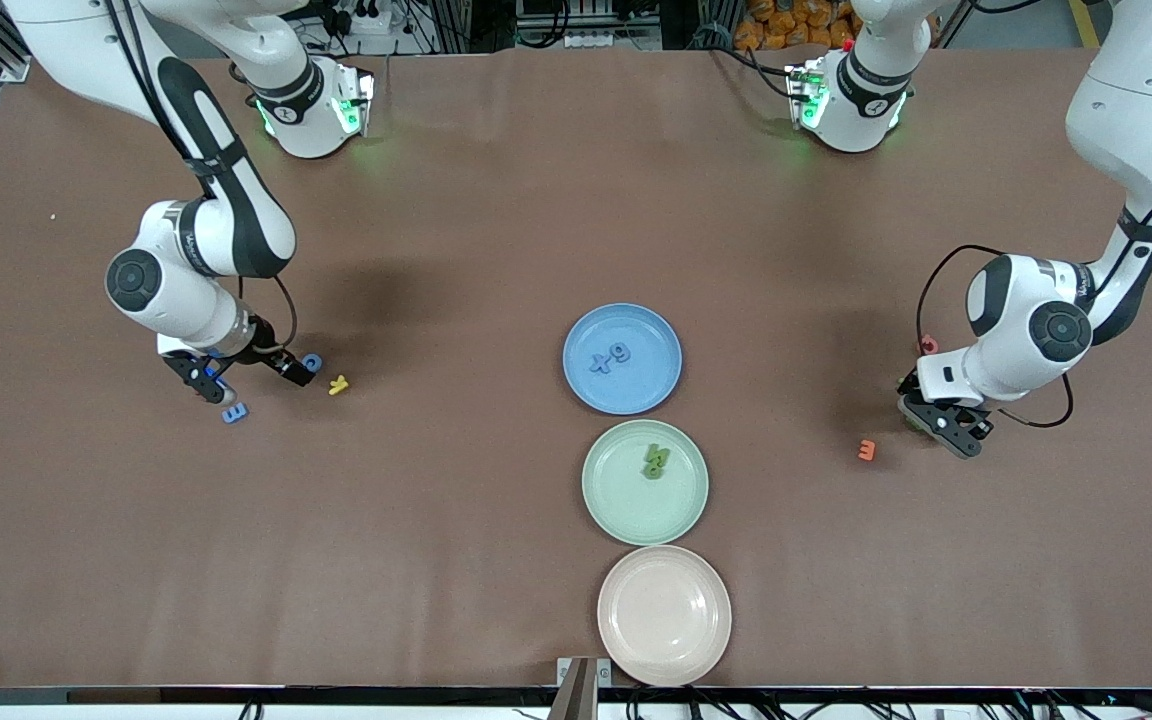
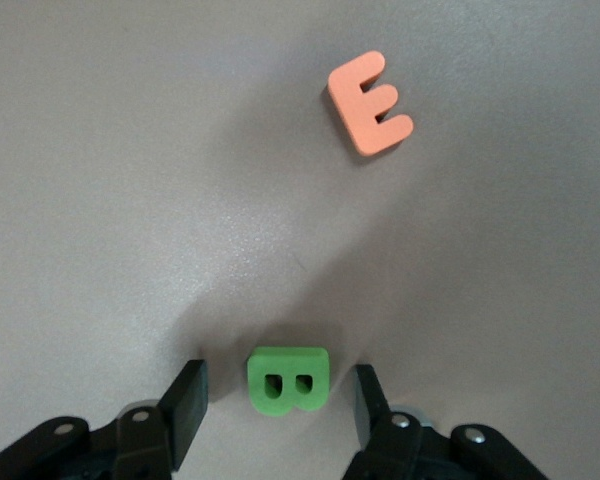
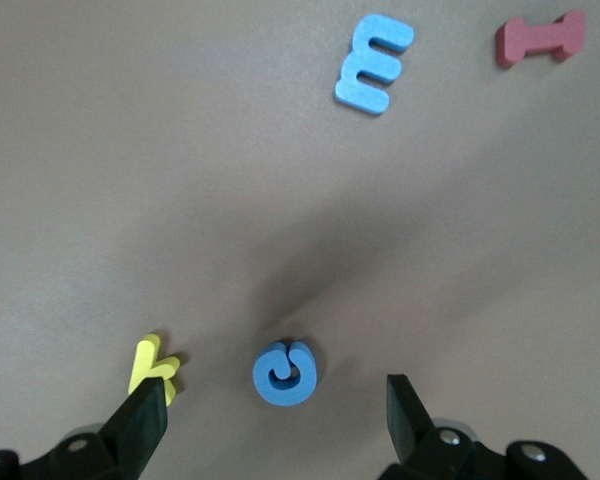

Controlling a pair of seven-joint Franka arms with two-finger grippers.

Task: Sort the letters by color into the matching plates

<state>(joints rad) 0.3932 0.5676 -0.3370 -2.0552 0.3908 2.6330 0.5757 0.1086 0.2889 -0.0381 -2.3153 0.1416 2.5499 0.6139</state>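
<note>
Brown covering spreads over the whole table (image 1: 496, 200), and we see three plates in a row near its middle: the blue plate (image 1: 576, 385) farthest from the front camera, the mint green plate (image 1: 606, 505) next, and a pinkish-beige plate (image 1: 636, 650) nearest. Two blue pieces (image 1: 610, 356) lie in the blue plate, and green pieces (image 1: 655, 461) lie bunched in the green one.

At the left arm's end of the table, our left hand (image 2: 280, 405) is low at the table with its fingers (image 2: 187, 400) spread either side of a green B (image 2: 288, 379); a gap shows on each side, so nothing is pinched. An orange E (image 2: 370, 102) lies near it on the table, and a small red piece (image 1: 928, 345) lies farther from the camera beside the arm.

At the right arm's end, our right hand (image 3: 275, 420) is also low, fingers (image 3: 145, 418) spread wide around a blue round letter (image 3: 284, 373) without touching it. A yellow letter (image 3: 152, 365) lies just beside one finger. A blue m (image 3: 373, 63) and a dark red piece (image 3: 540, 38) lie apart from them.
</note>
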